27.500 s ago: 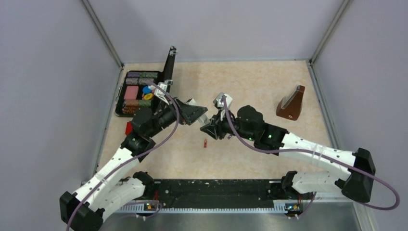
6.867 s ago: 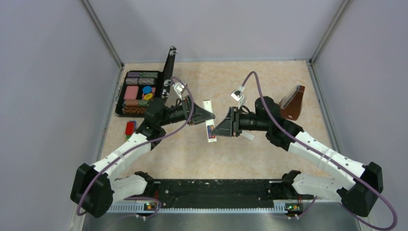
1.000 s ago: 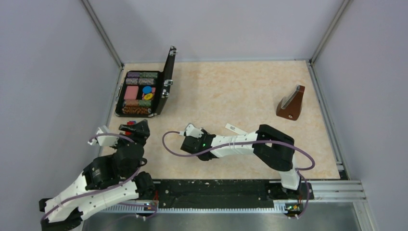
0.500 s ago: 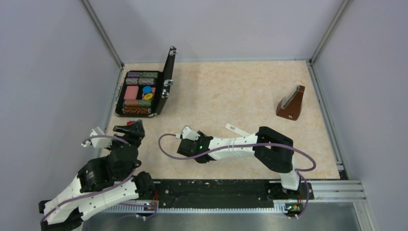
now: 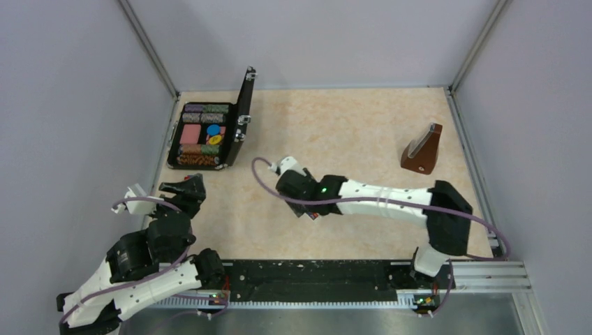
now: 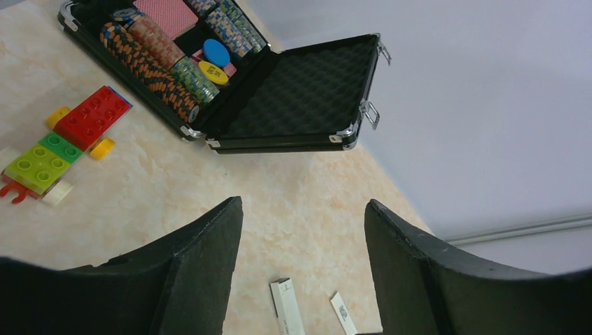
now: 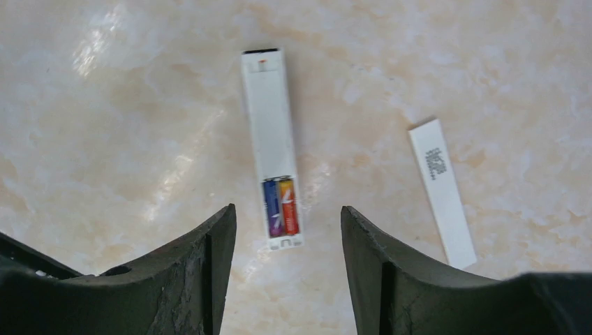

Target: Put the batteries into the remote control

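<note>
Case (image 6: pixel 293 91): black, foam-lined lid open; sits at the far left of the table (image 5: pixel 349 125).
Case contents: rows of striped chips (image 6: pixel 150 49), a red patterned pack (image 6: pixel 171 14), a blue disc (image 6: pixel 216 52), a yellow disc (image 6: pixel 211 70).
Toy blocks (image 6: pixel 91 115): red, green and yellow; flat on the table beside the case.
Metronome (image 5: pixel 422 150): brown, upright, far right, well apart from the case.

My top view: high behind arm bases (image 5: pixel 208 268), looking down. Left wrist oblique, distant; right wrist close, straight down; both share remote control (image 7: pixel 271 139).
</note>
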You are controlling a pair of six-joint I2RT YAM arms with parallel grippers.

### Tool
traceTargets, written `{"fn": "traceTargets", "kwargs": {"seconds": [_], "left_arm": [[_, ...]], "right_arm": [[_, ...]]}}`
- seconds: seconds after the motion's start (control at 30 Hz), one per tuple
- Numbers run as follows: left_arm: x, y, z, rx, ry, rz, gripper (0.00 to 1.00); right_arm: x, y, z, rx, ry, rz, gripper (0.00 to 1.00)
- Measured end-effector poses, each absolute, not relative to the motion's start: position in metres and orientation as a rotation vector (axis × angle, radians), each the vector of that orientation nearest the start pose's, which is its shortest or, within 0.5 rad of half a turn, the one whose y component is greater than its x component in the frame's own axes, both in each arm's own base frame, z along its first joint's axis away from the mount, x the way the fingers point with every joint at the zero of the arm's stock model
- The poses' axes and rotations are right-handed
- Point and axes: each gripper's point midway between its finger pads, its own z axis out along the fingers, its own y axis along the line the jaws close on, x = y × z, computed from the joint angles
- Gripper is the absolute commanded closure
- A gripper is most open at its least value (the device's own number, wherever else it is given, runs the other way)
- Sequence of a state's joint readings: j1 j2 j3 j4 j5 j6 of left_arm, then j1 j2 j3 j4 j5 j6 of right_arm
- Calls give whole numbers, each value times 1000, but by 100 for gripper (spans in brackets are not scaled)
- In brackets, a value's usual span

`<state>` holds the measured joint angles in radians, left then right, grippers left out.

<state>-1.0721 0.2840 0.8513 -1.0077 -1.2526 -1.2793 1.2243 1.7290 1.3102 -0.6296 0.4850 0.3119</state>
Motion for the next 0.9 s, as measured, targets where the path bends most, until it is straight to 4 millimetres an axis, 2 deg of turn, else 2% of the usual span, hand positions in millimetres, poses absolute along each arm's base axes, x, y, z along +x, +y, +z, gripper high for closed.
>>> {"fn": "traceTargets", "kwargs": {"seconds": [0.1, 0.17, 0.3, 0.43, 0.47, 0.5, 0.53, 0.67, 0.77, 0.9], "left_arm": [[177, -4, 290, -865, 1490, -487, 30], [178, -7, 292, -855, 1491, -496, 30], [183, -24, 288, -819, 1518, -524, 31], [192, -62, 263, -736, 1626, -527, 30], [194, -73, 252, -711, 1664, -522, 29], [197, -104, 216, -627, 1797, -497, 29], [197, -104, 216, -627, 1797, -497, 29], [197, -136, 184, -582, 1905, -543, 28], [194, -154, 166, -558, 1962, -593, 28], [191, -168, 162, -542, 1993, -652, 27]], "right_arm": [[227, 317, 127, -774, 2304, 116, 41], [247, 295, 128, -685, 2339, 127, 38], [282, 241, 100, -549, 2498, 128, 37], [299, 204, 68, -555, 2626, 94, 37], [298, 200, 58, -594, 2656, 78, 36], [292, 199, 36, -727, 2713, 55, 36], [292, 199, 35, -735, 2716, 52, 36], [293, 202, 19, -880, 2738, 35, 37], [298, 204, 20, -941, 2721, 29, 39], [297, 205, 19, -973, 2718, 46, 50]]}}
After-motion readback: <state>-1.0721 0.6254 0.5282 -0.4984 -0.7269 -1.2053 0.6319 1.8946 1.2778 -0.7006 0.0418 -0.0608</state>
